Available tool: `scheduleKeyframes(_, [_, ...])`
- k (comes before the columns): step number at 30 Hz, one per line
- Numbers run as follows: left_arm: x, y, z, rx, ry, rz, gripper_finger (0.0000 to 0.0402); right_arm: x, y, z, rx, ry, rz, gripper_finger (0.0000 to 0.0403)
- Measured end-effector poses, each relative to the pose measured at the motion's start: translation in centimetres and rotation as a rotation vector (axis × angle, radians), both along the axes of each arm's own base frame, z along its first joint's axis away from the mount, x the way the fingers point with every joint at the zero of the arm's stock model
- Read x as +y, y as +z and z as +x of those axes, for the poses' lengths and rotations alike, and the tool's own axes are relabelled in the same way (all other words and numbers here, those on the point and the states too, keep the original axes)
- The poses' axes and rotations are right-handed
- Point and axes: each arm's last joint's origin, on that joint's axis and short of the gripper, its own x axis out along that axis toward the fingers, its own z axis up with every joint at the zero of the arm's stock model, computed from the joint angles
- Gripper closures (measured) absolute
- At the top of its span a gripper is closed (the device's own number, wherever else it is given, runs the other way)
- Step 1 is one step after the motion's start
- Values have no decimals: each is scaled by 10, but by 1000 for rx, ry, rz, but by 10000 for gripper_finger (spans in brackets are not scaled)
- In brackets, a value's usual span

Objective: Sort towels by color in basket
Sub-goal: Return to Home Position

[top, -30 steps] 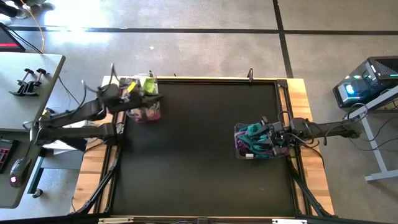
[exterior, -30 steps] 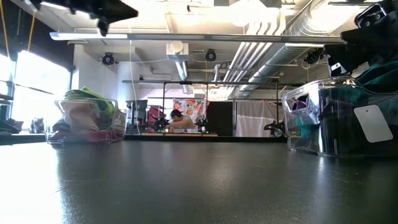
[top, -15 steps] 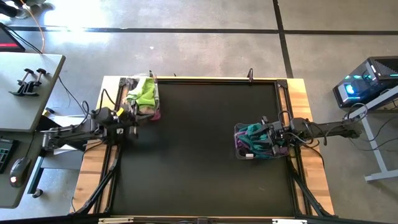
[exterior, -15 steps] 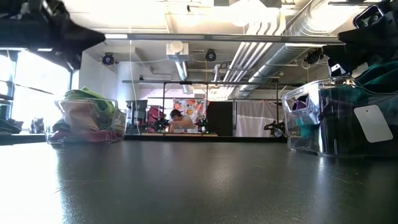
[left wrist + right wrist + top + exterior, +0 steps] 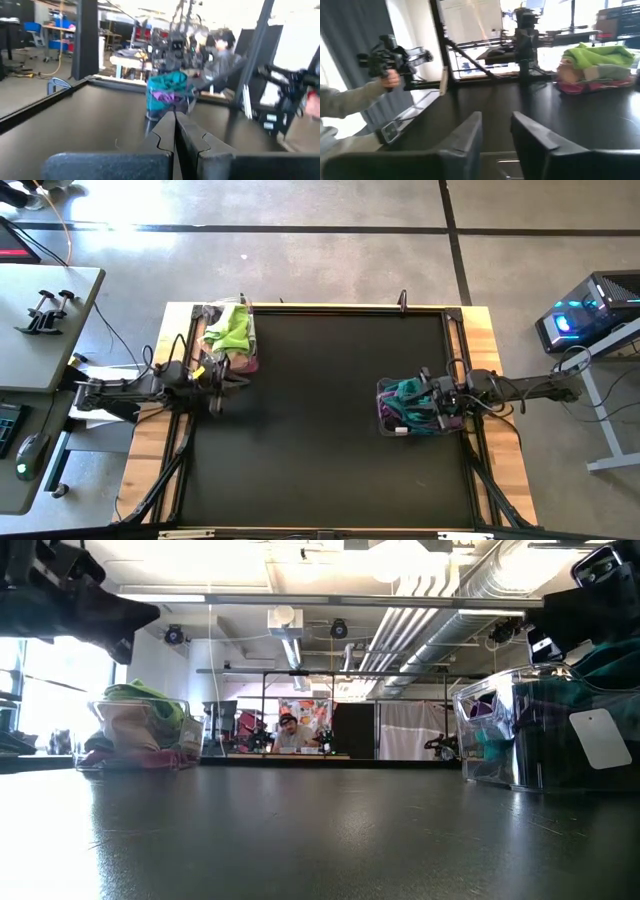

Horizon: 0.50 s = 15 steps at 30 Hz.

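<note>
Towels fill two clear bins on opposite sides of the black worktop (image 5: 320,440): a lime towel (image 5: 232,330) tops peach and magenta cloths in the left bin (image 5: 100,730), and a teal towel (image 5: 408,390) lies with purple ones in the right bin (image 5: 540,755). No cloth shows loose, so the sorting looks finished. The heaps are crumpled, with no clear long axis or heading. The left end effector (image 5: 215,375), fingers together and empty, hangs just near of the left bin. The right end effector (image 5: 432,397), fingers apart and holding nothing, sits at the right bin.
</note>
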Motion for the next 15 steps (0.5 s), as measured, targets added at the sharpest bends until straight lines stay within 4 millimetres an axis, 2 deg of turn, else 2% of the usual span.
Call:
scheduleKeyframes(5, [-3,-6,0,60,-26,-12,401,0,-3,0,22,2,-35,392])
scheduleKeyframes(9, [-5,-6,1,66,-42,-59,401,0,-4,0,32,-4,-62,387])
scheduleKeyframes(15, [-5,-6,1,66,-39,-34,401,-3,-4,0,36,-121,-62,398])
